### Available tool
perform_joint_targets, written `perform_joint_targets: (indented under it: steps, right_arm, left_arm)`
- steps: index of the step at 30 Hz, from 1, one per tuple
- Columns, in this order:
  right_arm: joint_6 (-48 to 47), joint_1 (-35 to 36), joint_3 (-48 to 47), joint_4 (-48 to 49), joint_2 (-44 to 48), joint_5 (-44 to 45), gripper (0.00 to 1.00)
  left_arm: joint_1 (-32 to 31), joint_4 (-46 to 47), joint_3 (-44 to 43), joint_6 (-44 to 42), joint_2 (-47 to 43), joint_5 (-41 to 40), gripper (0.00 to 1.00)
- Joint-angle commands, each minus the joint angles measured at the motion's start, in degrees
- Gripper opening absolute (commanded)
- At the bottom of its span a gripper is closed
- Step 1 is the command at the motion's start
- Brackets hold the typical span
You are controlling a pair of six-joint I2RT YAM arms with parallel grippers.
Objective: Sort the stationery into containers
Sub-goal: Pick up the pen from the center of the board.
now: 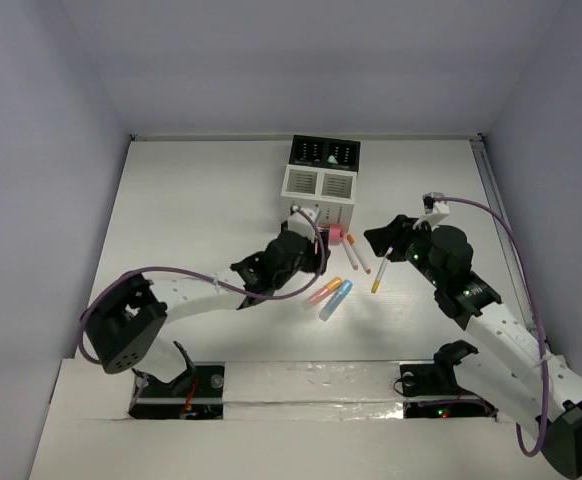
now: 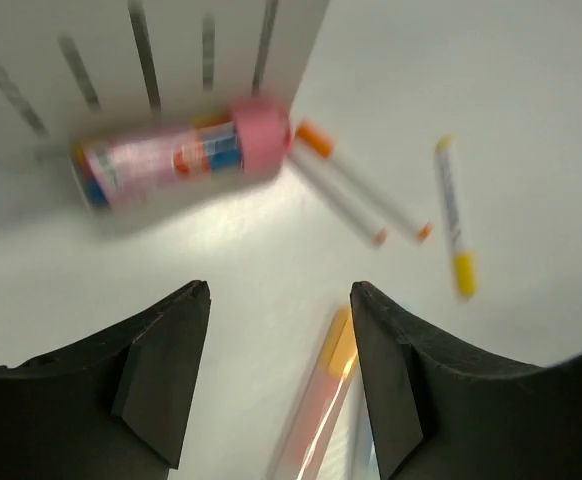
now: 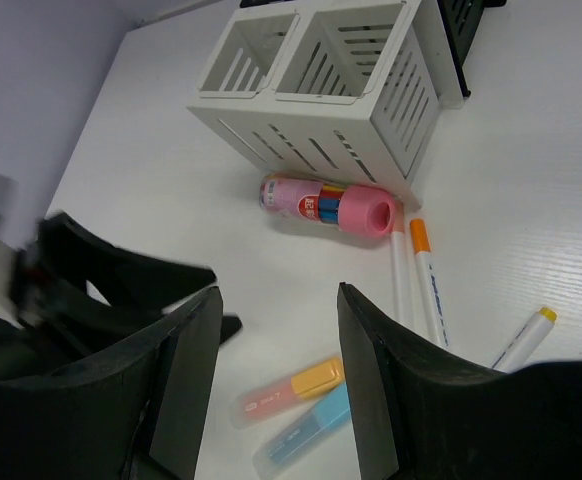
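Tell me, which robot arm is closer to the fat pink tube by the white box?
Left. The left gripper hangs just short of the pink tube, which lies straight ahead of it. The right gripper sits farther off, across the white markers beside the tube.

Robot lab bench, white table, plain walls (boxed in)

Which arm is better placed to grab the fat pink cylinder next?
Probably left: the left gripper, open, points at the pink cylinder just ahead; the right gripper is farther off, nearer the yellow-capped marker.
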State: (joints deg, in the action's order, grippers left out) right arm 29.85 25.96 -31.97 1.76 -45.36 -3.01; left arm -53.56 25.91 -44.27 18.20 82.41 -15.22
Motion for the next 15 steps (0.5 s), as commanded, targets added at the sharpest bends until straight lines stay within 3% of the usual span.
perform_joint_targets:
  steps: [1, 15]
  right_arm:
    - [0.04, 0.24, -0.2, 2.72, 0.89, 0.37, 0.56]
    - [-0.31, 0.24, -0.29, 2.81, 0.1, 0.54, 0.55]
  left_arm:
    - [-1.89, -3.24, 2.08, 2.11, -0.41, 0.9, 0.56]
    - [-7.25, -3.85, 3.58, -2.29, 4.86, 3.36, 0.59]
